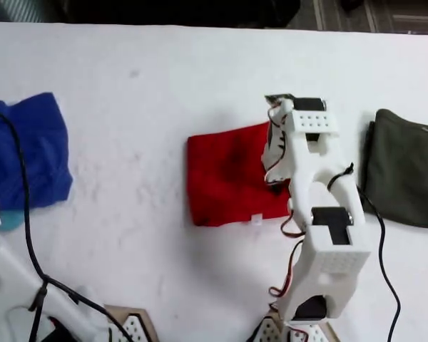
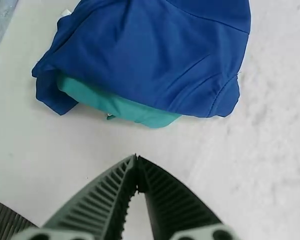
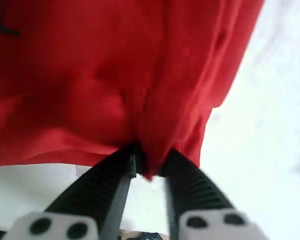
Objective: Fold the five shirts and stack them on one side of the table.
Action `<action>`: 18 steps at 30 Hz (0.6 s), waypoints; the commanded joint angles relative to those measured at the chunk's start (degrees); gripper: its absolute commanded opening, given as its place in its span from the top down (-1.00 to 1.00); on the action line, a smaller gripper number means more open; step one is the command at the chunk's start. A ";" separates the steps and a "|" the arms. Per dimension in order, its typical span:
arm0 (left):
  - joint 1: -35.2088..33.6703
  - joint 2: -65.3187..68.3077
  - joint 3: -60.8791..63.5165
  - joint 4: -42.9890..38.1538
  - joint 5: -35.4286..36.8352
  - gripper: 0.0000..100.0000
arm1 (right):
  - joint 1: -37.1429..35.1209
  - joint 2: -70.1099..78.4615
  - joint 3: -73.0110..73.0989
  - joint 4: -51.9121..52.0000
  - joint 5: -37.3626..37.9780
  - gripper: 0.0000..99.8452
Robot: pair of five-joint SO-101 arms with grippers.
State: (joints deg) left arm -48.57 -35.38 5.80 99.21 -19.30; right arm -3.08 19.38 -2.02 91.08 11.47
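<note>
A red shirt (image 1: 228, 174) lies folded in the middle of the white table (image 1: 143, 92). My right gripper (image 3: 149, 167) is shut on the red shirt's (image 3: 105, 75) right edge, pinching a fold of cloth between its fingers. In the high view that arm (image 1: 307, 164) stands over the shirt's right side. At the table's left edge a blue shirt (image 1: 28, 153) lies on top of a teal shirt (image 1: 11, 219). My left gripper (image 2: 136, 187) is shut and empty, hovering near the blue shirt (image 2: 150, 55) and the teal shirt (image 2: 125, 107) beneath it.
A dark green shirt (image 1: 406, 167) lies at the table's right edge, beside the right arm. Black cables (image 1: 25, 228) run over the table's front left, and another (image 1: 385, 263) trails to the right arm's base. The table's far edge runs along the back.
</note>
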 commanded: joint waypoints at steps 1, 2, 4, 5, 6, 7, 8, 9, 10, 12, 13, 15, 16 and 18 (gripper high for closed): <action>-0.04 -1.19 -2.20 -0.26 -0.35 0.95 | -0.04 -3.38 -3.08 0.48 -0.18 0.97; -0.04 -1.19 -2.20 -0.26 -0.35 0.95 | -0.04 -3.82 -3.78 1.89 -0.18 0.96; -0.04 -1.19 -2.20 -0.26 -0.35 0.95 | -0.04 -5.14 -5.27 5.05 -0.18 0.96; -0.04 -1.19 -2.20 -0.26 -0.35 0.95 | -0.04 -6.02 -6.15 6.55 -0.18 0.96; -0.04 -1.19 -2.20 -0.26 -0.35 0.95 | 0.13 -6.99 -6.59 7.16 -0.09 0.96; -0.04 -1.19 -2.20 -0.26 -0.35 0.95 | 0.84 -8.22 -6.68 7.25 0.00 0.96; -0.04 -1.19 -2.20 -0.26 -0.35 0.95 | 1.63 -9.45 -6.68 7.25 0.53 0.96; -0.04 -1.19 -2.20 -0.26 -0.35 0.95 | 2.42 -10.24 -6.68 7.25 1.67 0.96; -0.04 -1.19 -2.20 -0.26 -0.35 0.95 | 3.21 -10.95 -6.59 7.25 3.16 0.96; -0.04 -1.19 -2.20 -0.26 -0.35 0.95 | 5.05 -10.95 -6.07 7.25 5.19 0.96; -0.04 -1.19 -2.20 -0.26 -0.35 0.95 | 6.02 -10.68 -5.45 7.25 5.98 0.96; -0.04 -1.19 -2.20 -0.26 -0.35 0.95 | 7.60 -9.19 -4.31 7.16 7.03 0.96; -0.04 -1.19 -2.20 -0.26 -0.35 0.95 | 8.31 -8.22 -4.13 7.16 7.65 0.96; -0.04 -1.19 -2.20 -0.26 -0.35 0.95 | 9.27 -6.29 -4.22 7.08 8.79 0.96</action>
State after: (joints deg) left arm -48.57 -35.38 5.80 99.21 -19.30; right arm 4.57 12.53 -5.89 97.67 18.68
